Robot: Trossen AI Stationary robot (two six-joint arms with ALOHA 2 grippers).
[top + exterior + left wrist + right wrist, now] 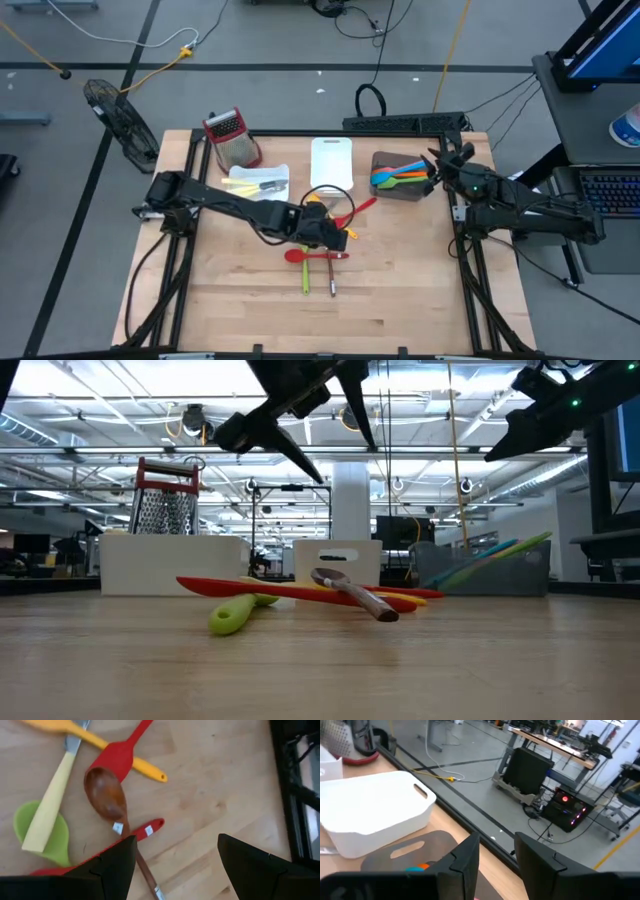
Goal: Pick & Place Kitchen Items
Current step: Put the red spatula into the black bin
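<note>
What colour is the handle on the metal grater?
Red. The grater handle shows best in the low view.

A light wooden counter stands on a grey concrete floor crossed by dark tape lines and loose cables. Beyond it, rows of ceiling strip lights illuminate an open workshop with a white pillar.

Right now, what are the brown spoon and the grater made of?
The brown spoon looks like wood: glossy brown bowl with darker streaks like grain, so probably varnished. Its handle end looks like wood too. The grater looks like shiny metal, silvery and dotted with small holes, with a red top that may be plastic.
</note>
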